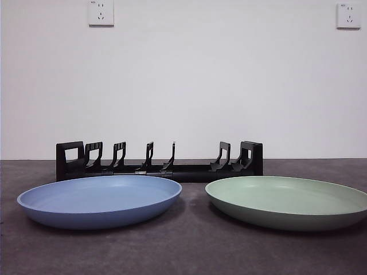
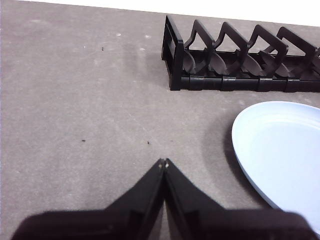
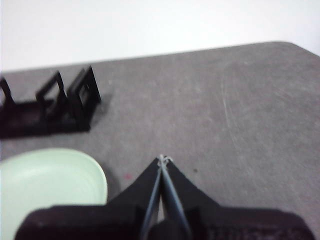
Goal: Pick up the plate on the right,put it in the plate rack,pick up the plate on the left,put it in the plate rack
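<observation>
Front view, left to right. My left hand (image 2: 163, 164) is clenched on nothing, its tips pressed together over bare tabletop (image 2: 75, 100); it does not appear in the front view. The blue plate (image 1: 100, 200) lies flat in the lower left of the frame, shallow, matte, with a low rolled rim and nothing on it. In the left wrist view its edge (image 2: 280, 150) shows at the right side of the frame, just beside my hand but not touching it. The plate rack (image 1: 159, 162) sits behind both plates across the middle of the frame: long, low, black, with a row of upright slotted dividers and a blocky end at each side. Every slot is vacant. The green plate (image 1: 287, 200) lies flat in the lower right, the same shallow shape, apart from the blue one by a strip of tabletop. My right hand (image 3: 163, 160) is likewise clenched and holds nothing, hovering beside the green plate's rim (image 3: 50, 180), which shows in the lower left of the right wrist view.

Progress, as I judge it: nothing is done. Both plates remain to be lifted and slotted, the green one first.
</observation>
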Controlling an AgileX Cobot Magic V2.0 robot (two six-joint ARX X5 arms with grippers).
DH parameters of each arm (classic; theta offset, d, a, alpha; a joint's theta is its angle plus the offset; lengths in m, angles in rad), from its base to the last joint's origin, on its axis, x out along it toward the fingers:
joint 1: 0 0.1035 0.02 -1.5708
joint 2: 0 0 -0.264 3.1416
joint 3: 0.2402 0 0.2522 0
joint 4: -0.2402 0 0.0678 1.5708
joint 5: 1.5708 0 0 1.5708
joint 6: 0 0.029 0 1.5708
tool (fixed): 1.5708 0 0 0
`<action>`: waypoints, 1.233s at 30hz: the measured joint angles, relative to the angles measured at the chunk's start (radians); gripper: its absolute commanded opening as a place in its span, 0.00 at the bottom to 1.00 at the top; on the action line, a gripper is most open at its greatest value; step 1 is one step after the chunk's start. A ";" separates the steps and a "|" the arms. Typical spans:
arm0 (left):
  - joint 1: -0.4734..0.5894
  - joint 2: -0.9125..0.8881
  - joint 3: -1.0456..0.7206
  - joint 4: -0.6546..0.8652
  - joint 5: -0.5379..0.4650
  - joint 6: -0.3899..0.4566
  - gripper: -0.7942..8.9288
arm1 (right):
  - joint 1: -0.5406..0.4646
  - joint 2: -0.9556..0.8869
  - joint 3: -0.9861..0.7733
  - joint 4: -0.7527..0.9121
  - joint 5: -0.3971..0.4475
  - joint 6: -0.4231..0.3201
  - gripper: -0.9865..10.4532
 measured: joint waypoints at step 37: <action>0.000 0.410 0.829 -0.607 0.488 0.084 0.07 | 0.000 0.638 0.984 -0.744 -0.389 -0.114 0.08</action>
